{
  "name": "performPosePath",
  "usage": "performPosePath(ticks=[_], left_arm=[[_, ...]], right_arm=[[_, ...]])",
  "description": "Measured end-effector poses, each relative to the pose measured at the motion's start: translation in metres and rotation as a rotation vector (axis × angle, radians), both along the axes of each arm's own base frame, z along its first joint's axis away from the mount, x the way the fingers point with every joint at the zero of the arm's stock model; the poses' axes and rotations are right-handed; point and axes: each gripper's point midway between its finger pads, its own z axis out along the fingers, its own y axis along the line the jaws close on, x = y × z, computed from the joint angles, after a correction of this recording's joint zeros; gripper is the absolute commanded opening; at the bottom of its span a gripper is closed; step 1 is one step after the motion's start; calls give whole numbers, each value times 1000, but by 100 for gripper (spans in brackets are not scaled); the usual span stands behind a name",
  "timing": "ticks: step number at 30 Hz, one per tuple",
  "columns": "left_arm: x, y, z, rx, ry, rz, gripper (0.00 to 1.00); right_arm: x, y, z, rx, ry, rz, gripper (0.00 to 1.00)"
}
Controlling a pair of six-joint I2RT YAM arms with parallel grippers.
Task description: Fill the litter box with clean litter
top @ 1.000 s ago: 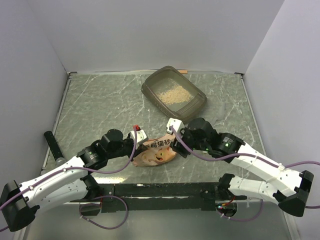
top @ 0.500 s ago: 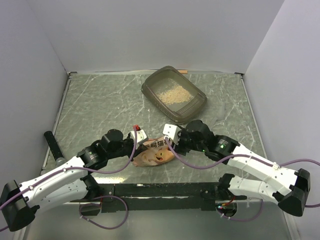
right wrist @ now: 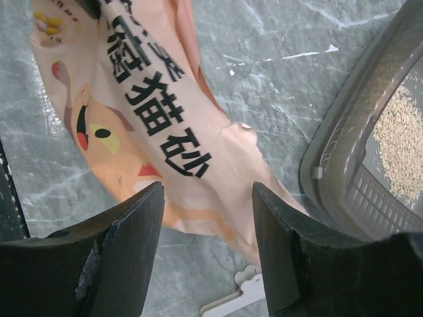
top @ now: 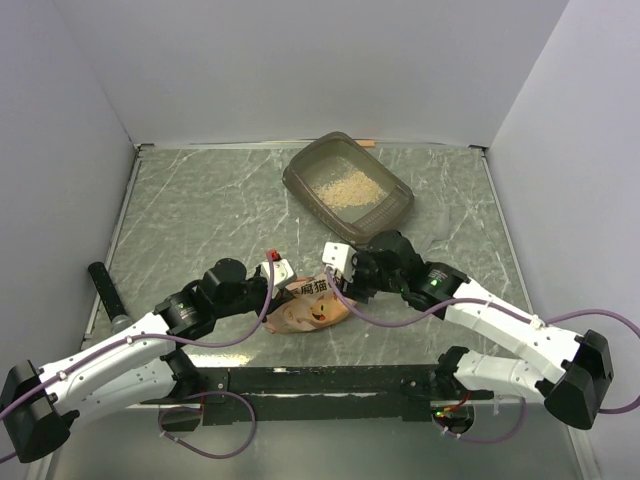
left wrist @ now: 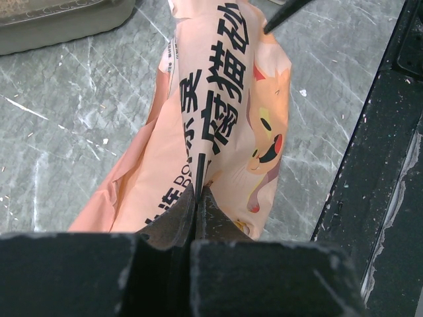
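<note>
Left wrist: left gripper (left wrist: pixel 198 201) pinched shut on bag (left wrist: pixel 225 112) edge.
Right wrist: right gripper (right wrist: pixel 208 198) spread open over bag, contact unclear.
Just beside right gripper: litter box (right wrist: pixel 334 152) holding some clean litter (right wrist: pixel 400 142).

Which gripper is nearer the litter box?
Right. The right gripper hovers over the bag, just short of the litter box; the left gripper, shut on the bag, is farther away.

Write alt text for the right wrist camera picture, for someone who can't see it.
The right gripper, jaws open, hangs over one end of an orange-pink printed bag lying on a grey marbled table. At the right edge, part of the grey litter box shows, with pale litter granules inside.
</note>
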Motion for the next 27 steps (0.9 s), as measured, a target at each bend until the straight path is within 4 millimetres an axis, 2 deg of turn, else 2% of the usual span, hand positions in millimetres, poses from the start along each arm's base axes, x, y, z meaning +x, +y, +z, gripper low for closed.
performPosePath(ticks=[4, 10, 22, 27], left_arm=[[0, 0, 0, 0, -1, 0, 1], [-1, 1, 0, 0, 1, -1, 1], [-2, 1, 0, 1, 2, -2, 1], [-2, 1, 0, 1, 1, -2, 1]], right_arm=[[7, 0, -4, 11, 24, -5, 63], [5, 4, -19, -10, 76, 26, 63], [3, 6, -11, -13, 80, 60, 63], [5, 14, -7, -15, 96, 91, 63]])
